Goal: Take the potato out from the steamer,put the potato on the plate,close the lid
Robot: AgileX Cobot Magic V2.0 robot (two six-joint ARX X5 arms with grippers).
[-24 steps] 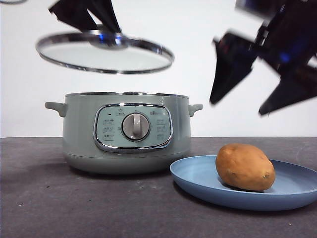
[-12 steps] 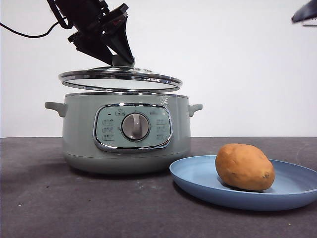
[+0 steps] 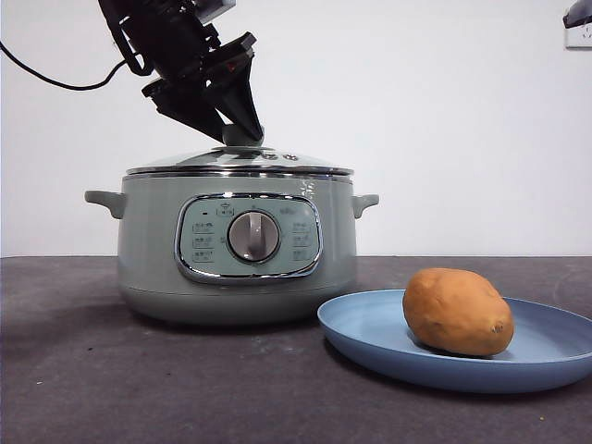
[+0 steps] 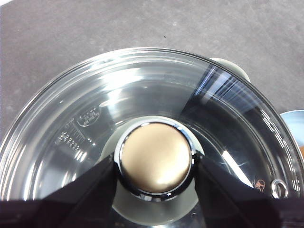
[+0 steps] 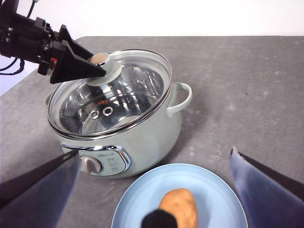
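Observation:
The sage-green steamer (image 3: 236,250) stands at the left with the glass lid (image 3: 239,165) sitting level on its rim. My left gripper (image 3: 236,129) comes down from the upper left and is shut on the lid's knob (image 4: 156,159), one jaw pressed to each side. Beside the pot, the orange-brown potato (image 3: 457,312) lies on the light-blue plate (image 3: 370,333) at the right. My right gripper (image 5: 154,151) hangs high above plate and pot, open and holding nothing. From there I see the potato (image 5: 178,209), the plate (image 5: 137,199) and the lidded steamer (image 5: 142,133).
A dark grey tabletop (image 3: 111,388) runs in front of the pot and the plate. The pot's side handles (image 3: 104,201) stick out left and right. Only a black tip of the right arm (image 3: 578,14) shows in the front view's top right corner.
My left gripper has lowered the lid from above the pot onto its rim. The right arm has lifted away to the upper right, out of the front view.

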